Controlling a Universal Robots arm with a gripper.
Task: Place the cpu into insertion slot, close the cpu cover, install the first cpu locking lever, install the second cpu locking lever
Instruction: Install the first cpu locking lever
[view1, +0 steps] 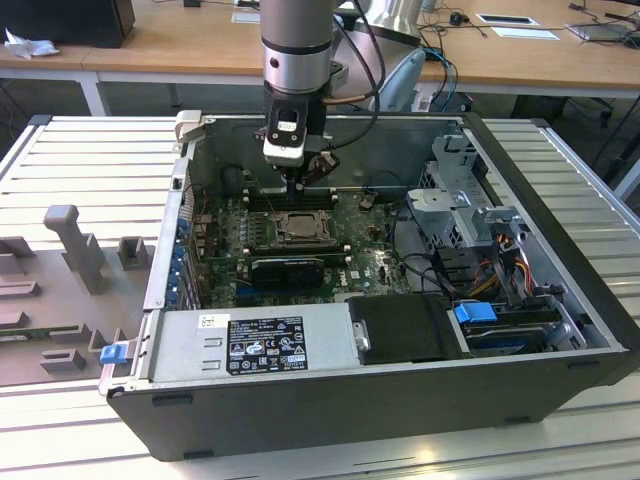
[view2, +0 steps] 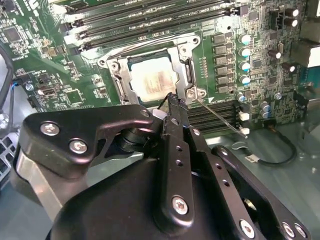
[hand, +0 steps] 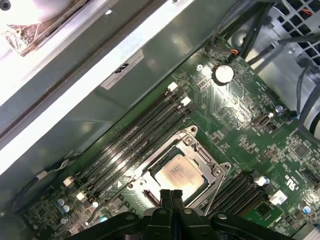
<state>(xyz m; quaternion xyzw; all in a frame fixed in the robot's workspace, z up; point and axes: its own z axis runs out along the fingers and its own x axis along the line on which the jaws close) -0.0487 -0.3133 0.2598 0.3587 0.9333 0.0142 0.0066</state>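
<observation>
Second wrist view: cpu (view2: 154, 82), flat square w/ matte pale-silver top, sits seated in the insertion slot (view2: 114, 66) on glossy green board (view2: 60, 75). Thin stamped-metal cpu cover (view2: 184, 62), frame w/ cut-out ctr, lies flat around it. End effector (view2: 174, 99): black fingers pressed together, narrow, nothing btwn them, tip just at the cover's edge beside a thin wire lever (view2: 220, 117). Long black memory slots (view2: 150, 20) run alongside. Exterior view: dark PC case (view1: 400, 400) on ribbed metal bench (view1: 80, 150).
</observation>
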